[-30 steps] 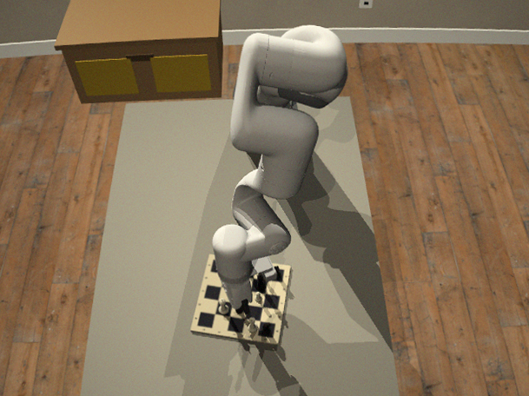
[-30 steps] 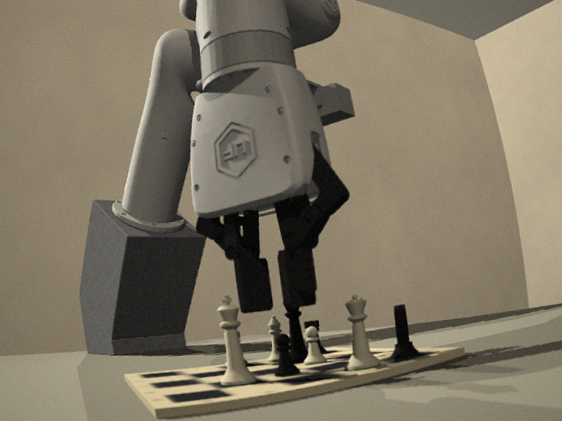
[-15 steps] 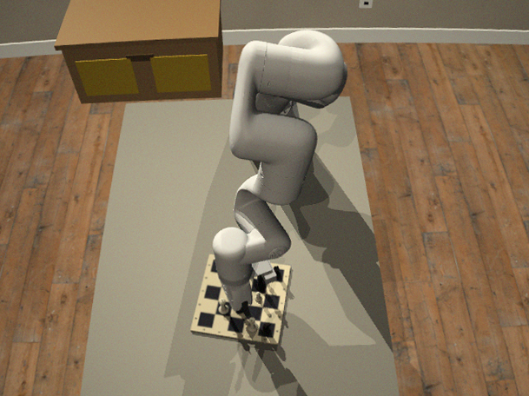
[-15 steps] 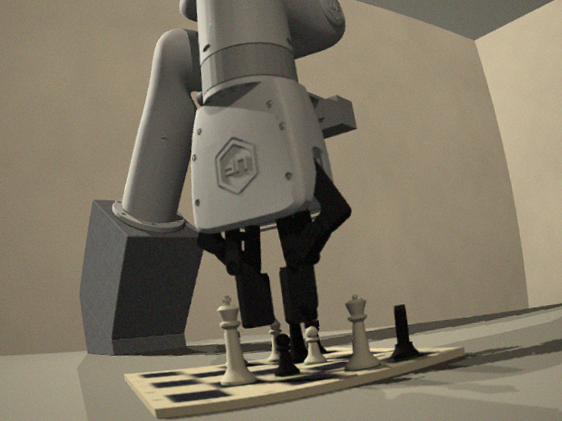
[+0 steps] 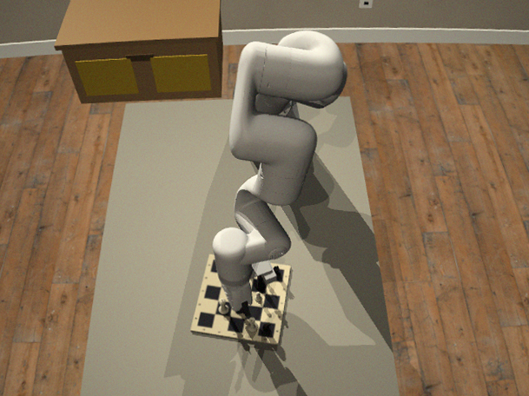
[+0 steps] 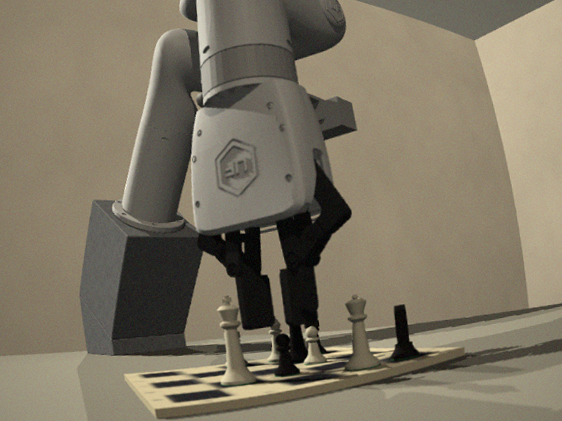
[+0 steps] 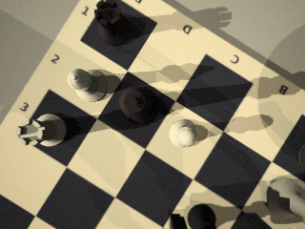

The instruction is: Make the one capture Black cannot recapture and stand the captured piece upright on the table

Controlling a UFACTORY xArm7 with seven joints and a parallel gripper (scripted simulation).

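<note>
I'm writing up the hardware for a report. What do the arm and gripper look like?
The arm is smooth, rounded and white. The gripper has a pale grey housing with an embossed hexagon logo, small screws, and black linkages ending in flat black fingers. No cables show.

— What lies on the table (image 5: 155, 237)?
— A chessboard (image 5: 199, 321), flat at the near end, about in the middle from left to right.
— Anything else?
— The arm's grey base block (image 6: 122, 276) stands at the far end. Long shadows fall across the right side of the grey top.
</note>
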